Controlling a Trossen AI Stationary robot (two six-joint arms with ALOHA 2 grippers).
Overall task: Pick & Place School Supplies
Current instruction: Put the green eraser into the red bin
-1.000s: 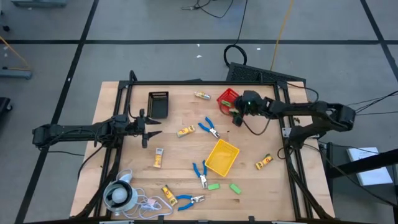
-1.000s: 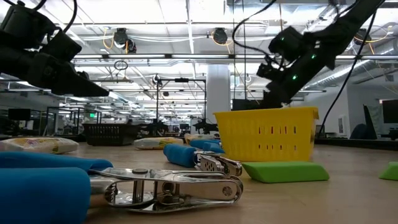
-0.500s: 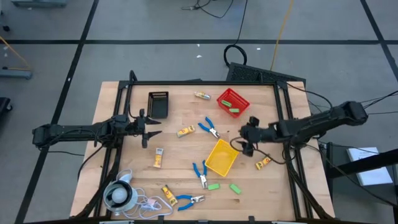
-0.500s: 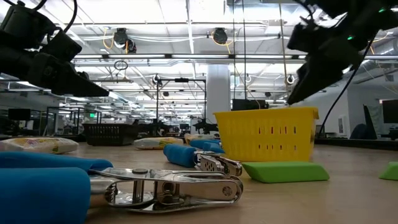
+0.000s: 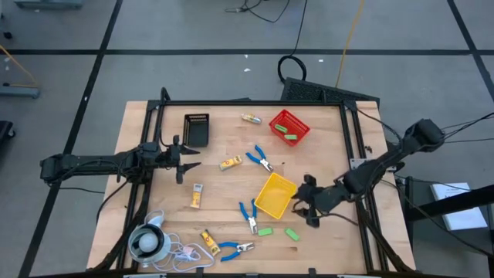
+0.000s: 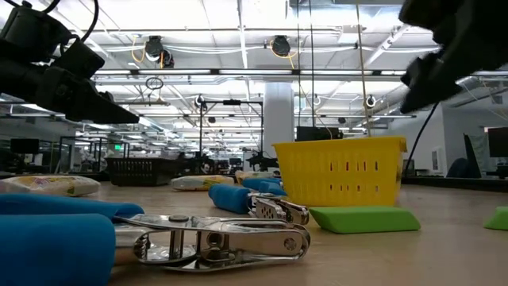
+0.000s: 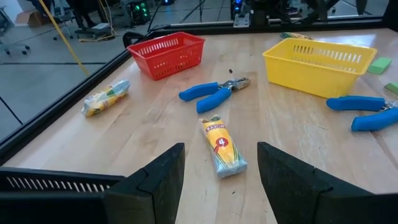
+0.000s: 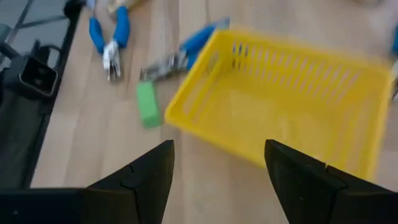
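Hovering just right of the yellow bin (image 5: 275, 194), the right gripper (image 5: 302, 207) has its fingers spread wide and holds nothing; the right wrist view shows the empty bin ahead of it, between the parted fingers, and a green block off to the left. Its position suggests a pick among the loose supplies at the near side: two green blocks (image 5: 265, 231) (image 5: 292, 233) lie just near of the bin, apart from each other, with blue pliers (image 5: 248, 215) touching or nearly touching the bin's left corner. The left gripper (image 5: 184, 160) waits at the left side of the table, fingers also well apart and empty, pointed across the table at a crayon packet (image 7: 223, 147) lying flat close in front of it, likely its nearest candidate. Other supplies remain scattered: a second pair of pliers (image 5: 260, 159) mid-table, a third (image 5: 235, 249) at the near edge beside a packet (image 5: 208, 240), a packet (image 5: 197, 195) left of centre, one (image 5: 230, 163) near the centre, and one (image 5: 251, 118) at the far edge. The red bin (image 5: 289, 127) at the far right already holds two green blocks (image 5: 291, 137), which indicates sorting by kind. The black bin (image 5: 197, 129) at far left appears empty. The task looks barely started; most supplies still lie on the table (image 5: 332, 154).
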